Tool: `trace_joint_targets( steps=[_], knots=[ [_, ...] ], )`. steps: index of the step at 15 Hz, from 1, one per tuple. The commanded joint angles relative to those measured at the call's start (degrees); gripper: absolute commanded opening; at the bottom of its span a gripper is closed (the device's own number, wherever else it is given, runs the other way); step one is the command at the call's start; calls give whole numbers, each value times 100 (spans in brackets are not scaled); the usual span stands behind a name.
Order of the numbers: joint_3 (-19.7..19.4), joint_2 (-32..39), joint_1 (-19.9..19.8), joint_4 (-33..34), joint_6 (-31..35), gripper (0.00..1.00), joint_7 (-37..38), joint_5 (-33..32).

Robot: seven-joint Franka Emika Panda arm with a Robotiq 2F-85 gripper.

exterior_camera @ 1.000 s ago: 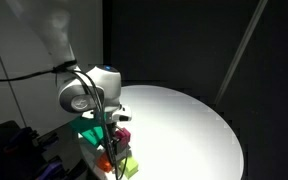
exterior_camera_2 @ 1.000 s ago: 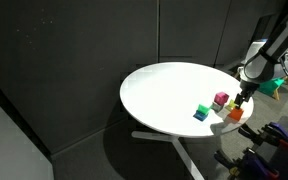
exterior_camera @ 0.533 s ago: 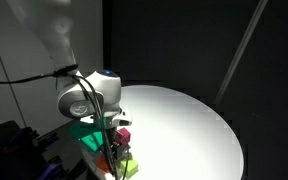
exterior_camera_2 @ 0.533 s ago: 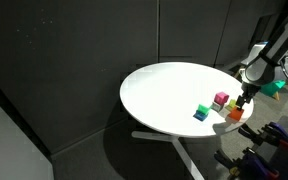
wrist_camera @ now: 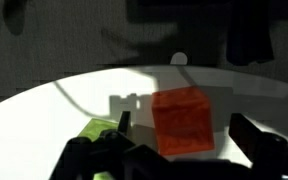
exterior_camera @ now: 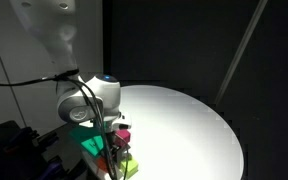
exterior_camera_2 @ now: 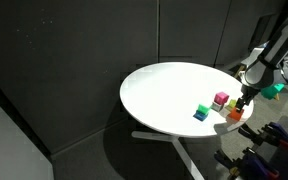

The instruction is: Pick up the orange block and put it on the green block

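1. Round white table (exterior_camera_2: 164,85) in a dark-walled room, with small cubes clustered near one edge.
2. Robotiq gripper (wrist_camera: 185,134): fingers spread, straddling the small bright orange block (wrist_camera: 181,120) on the tabletop, with gaps on both sides.
3. Risk: an off-centre closure could twist the orange block or push it toward the nearby rim.
4. Pale lime cube (wrist_camera: 97,130): just beside one finger and likely to be nudged.
5. Magenta cube (exterior_camera_2: 221,99): near the route to the green block (exterior_camera_2: 201,111); a low carry could clip it.

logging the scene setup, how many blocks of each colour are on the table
orange block: 1
green block: 1
magenta block: 1
lime block: 1
blue block: 1
grey block: 1
total: 6
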Motion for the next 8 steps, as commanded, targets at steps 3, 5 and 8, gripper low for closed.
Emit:
trace_joint_targets(
  steps=[3, 5, 8],
  knots=[
    [181, 244, -182, 203, 93, 100, -52, -101],
    [193, 319, -179, 275, 78, 100, -34, -108],
    [194, 419, -181, 367, 73, 100, -27, -121]
  ],
)
